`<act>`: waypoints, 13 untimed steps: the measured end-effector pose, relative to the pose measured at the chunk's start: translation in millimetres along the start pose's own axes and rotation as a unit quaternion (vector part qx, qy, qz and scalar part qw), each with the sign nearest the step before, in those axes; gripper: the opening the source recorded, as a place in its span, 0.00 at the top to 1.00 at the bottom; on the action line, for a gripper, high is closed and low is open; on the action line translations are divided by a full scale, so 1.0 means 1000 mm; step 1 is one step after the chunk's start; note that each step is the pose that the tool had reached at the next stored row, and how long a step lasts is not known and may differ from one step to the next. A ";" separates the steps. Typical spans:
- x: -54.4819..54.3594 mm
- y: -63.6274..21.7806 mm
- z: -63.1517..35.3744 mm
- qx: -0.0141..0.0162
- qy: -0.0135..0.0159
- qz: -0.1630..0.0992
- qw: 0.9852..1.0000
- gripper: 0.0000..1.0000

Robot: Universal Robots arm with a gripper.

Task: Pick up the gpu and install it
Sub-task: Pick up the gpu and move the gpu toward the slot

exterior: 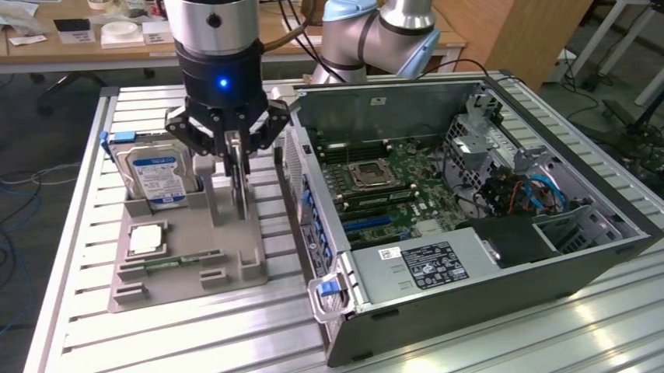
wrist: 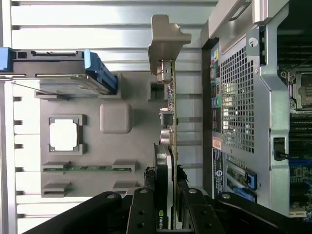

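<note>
Pinching the one gpu (exterior: 241,190) edge-on, two narrowly parted fingers (wrist: 141,209) hold it upright at one grey tray (exterior: 186,272).

Counted on one ribbed aluminium tabletop (exterior: 83,326): one grey moulded holder tray (exterior: 239,260), one silver hard drive with a blue label (exterior: 158,175), one square silver processor chip (exterior: 146,238), one narrow green memory stick (exterior: 171,262) and one thin black circuit card with a silvery end bracket, the gpu (exterior: 241,186). There is one open grey computer tower case (exterior: 498,303) with one green motherboard (exterior: 405,175). One robot arm (exterior: 363,31) carries one black gripper (exterior: 239,155) with two fingers (wrist: 146,204).
</note>
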State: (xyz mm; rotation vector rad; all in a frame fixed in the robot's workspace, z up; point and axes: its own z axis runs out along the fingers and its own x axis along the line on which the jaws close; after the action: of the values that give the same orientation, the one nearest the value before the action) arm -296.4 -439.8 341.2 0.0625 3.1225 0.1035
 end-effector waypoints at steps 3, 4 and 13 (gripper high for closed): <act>0.000 0.0005 -0.0072 0.000 0.000 0.000 1.000 0.73; 0.000 0.0007 -0.0100 0.000 0.000 0.000 1.000 0.73; -0.001 0.0025 -0.0372 0.000 0.000 0.000 1.000 0.73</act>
State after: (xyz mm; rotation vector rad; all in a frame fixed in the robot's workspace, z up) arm -296.4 -439.8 378.4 0.0625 3.1224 0.1036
